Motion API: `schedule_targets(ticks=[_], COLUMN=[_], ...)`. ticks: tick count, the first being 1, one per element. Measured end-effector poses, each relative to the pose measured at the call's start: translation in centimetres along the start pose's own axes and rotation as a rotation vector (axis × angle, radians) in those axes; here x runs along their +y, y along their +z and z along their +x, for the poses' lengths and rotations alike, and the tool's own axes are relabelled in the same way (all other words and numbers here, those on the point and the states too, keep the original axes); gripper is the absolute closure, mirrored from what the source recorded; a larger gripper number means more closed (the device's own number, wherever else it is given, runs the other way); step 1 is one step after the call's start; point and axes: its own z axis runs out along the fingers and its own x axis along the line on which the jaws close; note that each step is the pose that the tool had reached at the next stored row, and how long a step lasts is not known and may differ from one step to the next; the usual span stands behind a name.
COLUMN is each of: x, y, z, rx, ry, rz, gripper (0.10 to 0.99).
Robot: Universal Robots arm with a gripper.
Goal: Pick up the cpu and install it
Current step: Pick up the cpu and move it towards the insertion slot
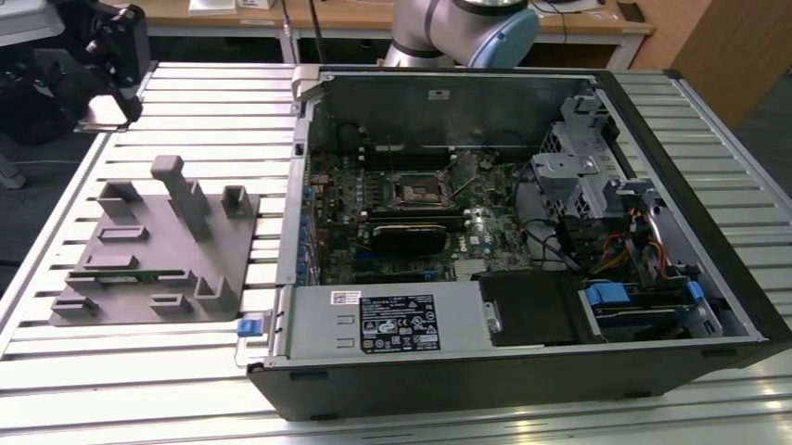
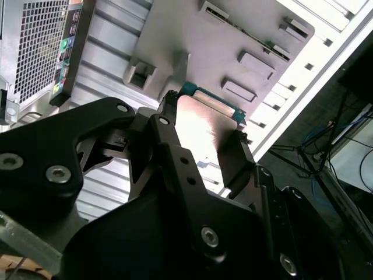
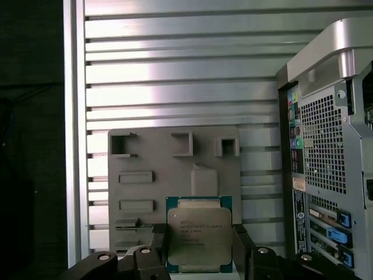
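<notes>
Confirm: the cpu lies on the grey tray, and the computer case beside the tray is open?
Wrong on one point: the cpu is not on the grey tray. The gripper holds it in its jaws, clear of the tray, as both wrist views show. The computer case beside the tray is open.

One cpu (image 3: 199, 242), one tray (image 3: 175, 175), one computer case (image 1: 495, 385), perhaps one memory strip (image 1: 134, 275)

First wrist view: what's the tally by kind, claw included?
cpu: 1
claw, gripping the cpu: 1
grey tray: 1
computer case: 1
slatted table: 1
Total: 5
</notes>
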Motion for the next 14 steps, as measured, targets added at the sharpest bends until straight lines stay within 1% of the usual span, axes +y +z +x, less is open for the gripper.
schedule_targets(ticks=[14], x=[0.16], y=[-0.08], z=[-2.64], rx=[0.0003], ry=[0.000], rz=[-0.005], gripper=[0.553])
